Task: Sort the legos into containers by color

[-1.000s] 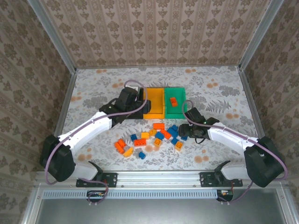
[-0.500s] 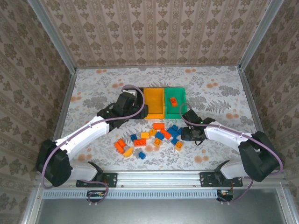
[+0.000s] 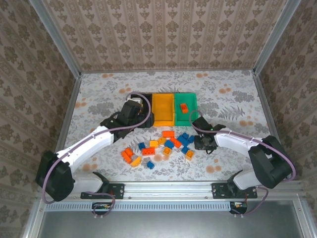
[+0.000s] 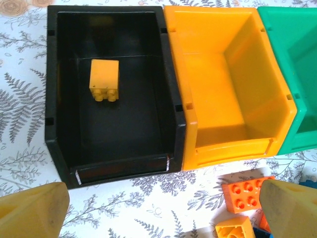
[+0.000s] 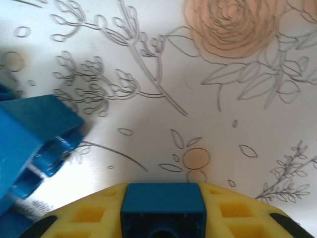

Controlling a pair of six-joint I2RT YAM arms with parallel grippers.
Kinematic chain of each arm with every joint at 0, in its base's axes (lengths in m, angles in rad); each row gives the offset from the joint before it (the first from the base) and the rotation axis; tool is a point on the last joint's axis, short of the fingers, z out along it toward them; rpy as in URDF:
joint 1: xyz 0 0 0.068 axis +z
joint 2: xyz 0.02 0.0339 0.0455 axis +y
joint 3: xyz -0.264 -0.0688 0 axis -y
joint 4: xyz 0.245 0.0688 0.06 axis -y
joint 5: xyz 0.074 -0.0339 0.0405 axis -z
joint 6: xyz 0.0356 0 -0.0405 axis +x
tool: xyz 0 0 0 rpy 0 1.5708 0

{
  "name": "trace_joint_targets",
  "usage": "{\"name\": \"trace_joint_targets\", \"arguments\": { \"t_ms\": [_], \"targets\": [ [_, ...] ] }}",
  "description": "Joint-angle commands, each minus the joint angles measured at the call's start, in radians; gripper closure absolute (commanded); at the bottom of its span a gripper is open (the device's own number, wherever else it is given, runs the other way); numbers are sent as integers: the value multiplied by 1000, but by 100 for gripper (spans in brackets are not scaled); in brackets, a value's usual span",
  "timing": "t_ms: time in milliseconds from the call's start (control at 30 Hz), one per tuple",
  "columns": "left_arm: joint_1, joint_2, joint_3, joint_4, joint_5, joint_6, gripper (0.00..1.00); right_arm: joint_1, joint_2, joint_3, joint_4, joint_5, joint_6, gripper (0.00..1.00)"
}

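We see left gripper (image 4: 161, 193) spread wide, nothing between fingers. Black bin (image 4: 59, 124) sits just ahead of it, yellow brick (image 4: 104, 80) lying inside. Yellow-orange bin (image 4: 223, 74) is ahead to its right, green bin (image 4: 292, 59) beyond, orange-red brick (image 3: 184, 107) in it. Right gripper (image 5: 163, 218) is clenched on blue brick (image 5: 163, 203) low over table (image 5: 223, 99). We note second blue brick (image 5: 29, 134) just beside it, and loose legos (image 3: 158, 148) spread on its left-arm side.

This was a robot test cell dressed up as a home: damask wallpaper (image 3: 168, 34) lined 3 walls between bare aluminium frame posts (image 3: 55, 42), a floral cloth covered the table (image 3: 233, 94), and 2 white arms (image 3: 91, 144) were bolted to a metal rail (image 3: 168, 187).
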Motion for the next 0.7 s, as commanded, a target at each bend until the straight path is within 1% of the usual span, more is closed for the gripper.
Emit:
{"name": "trace_joint_targets", "arguments": {
  "t_ms": [0, 100, 200, 267, 367, 533, 667],
  "targets": [
    [8, -49, -24, -27, -20, -23, 0, 5, -102, 41, -17, -22, -39, 69],
    [10, -84, -48, -37, -21, -30, 0, 12, -147, 141, -30, -57, -78, 71],
    [11, -129, -73, -58, -32, -41, 0, 54, -100, 271, -26, -88, -108, 70],
    [11, -165, -93, -77, -41, -48, 0, 98, 3, 396, -17, -72, -135, 70],
    [12, -217, -123, -103, -51, -61, 0, 126, 158, 555, 24, -72, -153, 69],
    [18, -287, -175, -133, -60, -90, 0, 129, 415, 806, 18, -47, -176, 69],
    [24, -303, -190, -155, -56, -108, 0, 128, 569, 957, -30, 21, -178, 69]
  ]
}}
